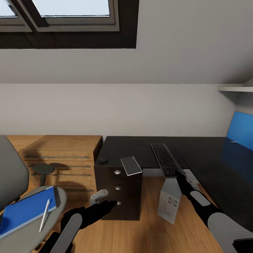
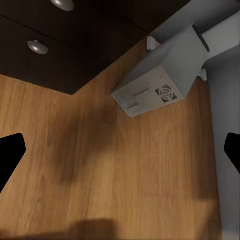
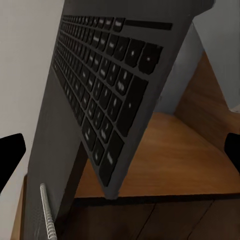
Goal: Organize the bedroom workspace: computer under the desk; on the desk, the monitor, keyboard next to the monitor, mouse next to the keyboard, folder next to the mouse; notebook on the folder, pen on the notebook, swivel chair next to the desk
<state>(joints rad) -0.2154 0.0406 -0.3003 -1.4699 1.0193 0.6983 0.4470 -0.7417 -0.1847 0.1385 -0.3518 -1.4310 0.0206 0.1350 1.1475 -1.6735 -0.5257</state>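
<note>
The keyboard [image 1: 165,160] lies on the black tabletop [image 1: 207,158], its near end past the edge by the right gripper [image 1: 180,174], whose grip I cannot tell; the left gripper [image 1: 111,204] hangs spread wide over the floor near the computer [image 1: 170,201]; the blue folder [image 1: 26,211] with the pen [image 1: 44,214] rests on the chair [image 1: 14,242].

Keyboard [image 1: 165,160] and notebook [image 1: 131,165] lie on tabletop [image 1: 140,147], notebook left. Computer [image 1: 169,200] stands on floor below keyboard. Folder [image 1: 25,211] with pen [image 1: 44,215] atop rests on swivel chair [image 1: 14,196], far left.
</note>
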